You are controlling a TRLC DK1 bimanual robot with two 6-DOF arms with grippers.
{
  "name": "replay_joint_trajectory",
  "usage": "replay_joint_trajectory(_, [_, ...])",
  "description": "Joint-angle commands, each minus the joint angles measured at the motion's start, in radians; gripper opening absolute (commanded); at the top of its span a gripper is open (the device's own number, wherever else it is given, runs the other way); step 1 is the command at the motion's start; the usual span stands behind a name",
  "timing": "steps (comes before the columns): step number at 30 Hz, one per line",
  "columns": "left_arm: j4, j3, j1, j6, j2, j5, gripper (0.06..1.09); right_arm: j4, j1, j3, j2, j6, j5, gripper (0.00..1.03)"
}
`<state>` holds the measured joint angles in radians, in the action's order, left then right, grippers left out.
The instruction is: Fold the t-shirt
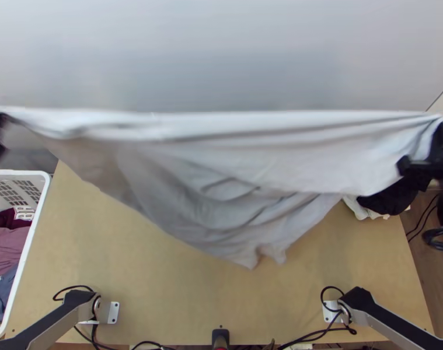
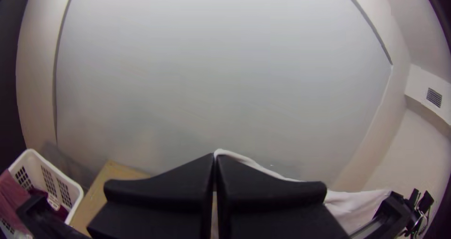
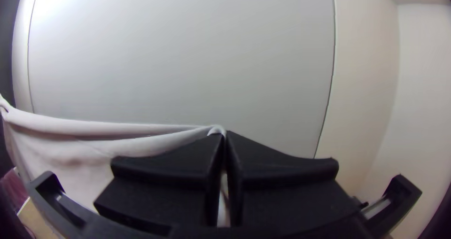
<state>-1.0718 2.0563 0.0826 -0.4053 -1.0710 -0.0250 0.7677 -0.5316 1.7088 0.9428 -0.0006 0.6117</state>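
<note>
The t-shirt (image 1: pixel 239 157) hung stretched over the table (image 1: pixel 133 280), its ends clamped in the left gripper (image 2: pixel 215 156) and the right gripper (image 3: pixel 225 134), with laying down and folding seemingly left to do.

Bright diffuse light, patch of glare, dark fisheye corners

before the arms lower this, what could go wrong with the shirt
The white fabric t-shirt is drawn nearly straight between the left gripper and the right gripper, each pinching it at the fingertips, so a corner could slip out if they pull harder.

Its loose lower part hangs unevenly, with creases, and might land bunched on the light wooden table.

The black cloth by the table's right edge could get caught underneath.
</note>
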Motion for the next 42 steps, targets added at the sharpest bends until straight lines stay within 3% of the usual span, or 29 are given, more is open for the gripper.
replay_joint_trajectory(1, [-0.080,-0.231,0.109,-0.058,0.034,0.091,0.09,0.041,-0.021,-0.175,-0.013,0.067,-0.059,0.03])
replay_joint_trajectory(4, [-0.014,-0.312,0.121,-0.066,0.016,0.089,0.09,-0.082,0.107,-0.301,0.016,0.070,-0.201,0.03])
replay_joint_trajectory(6, [0.062,-0.380,0.114,-0.063,-0.010,0.073,0.09,-0.136,0.197,-0.331,0.074,0.120,-0.280,0.03])
replay_joint_trajectory(11, [0.223,-0.433,0.057,-0.033,-0.139,0.054,0.09,-0.263,0.311,-0.357,0.248,0.171,-0.366,0.03])
replay_joint_trajectory(18, [0.391,-0.421,0.054,-0.020,-0.349,0.010,0.09,-0.398,0.369,-0.285,0.510,0.192,-0.382,0.03])
replay_joint_trajectory(26, [0.515,-0.375,0.071,-0.026,-0.558,-0.003,0.09,-0.410,0.397,-0.126,0.798,0.264,-0.385,0.03])
replay_joint_trajectory(36, [0.647,-0.466,0.069,-0.043,-0.744,-0.003,0.09,-0.410,0.380,-0.081,0.990,0.346,-0.385,0.03])
replay_joint_trajectory(37, [0.655,-0.472,0.069,-0.044,-0.762,-0.003,0.09,-0.410,0.378,-0.077,0.999,0.350,-0.385,0.07])
replay_joint_trajectory(38, [0.662,-0.476,0.071,-0.046,-0.774,-0.003,0.09,-0.410,0.377,-0.072,1.007,0.360,-0.385,0.24])
replay_joint_trajectory(40, [0.671,-0.481,0.074,-0.049,-0.799,-0.003,0.09,-0.410,0.378,-0.069,1.008,0.419,-0.383,0.71])
replay_joint_trajectory(41, [0.673,-0.481,0.075,-0.050,-0.811,-0.003,0.09,-0.409,0.380,-0.061,1.008,0.444,-0.383,0.88])
replay_joint_trajectory(42, [0.678,-0.481,0.077,-0.052,-0.819,-0.003,0.09,-0.404,0.381,-0.054,1.008,0.461,-0.383,0.95])
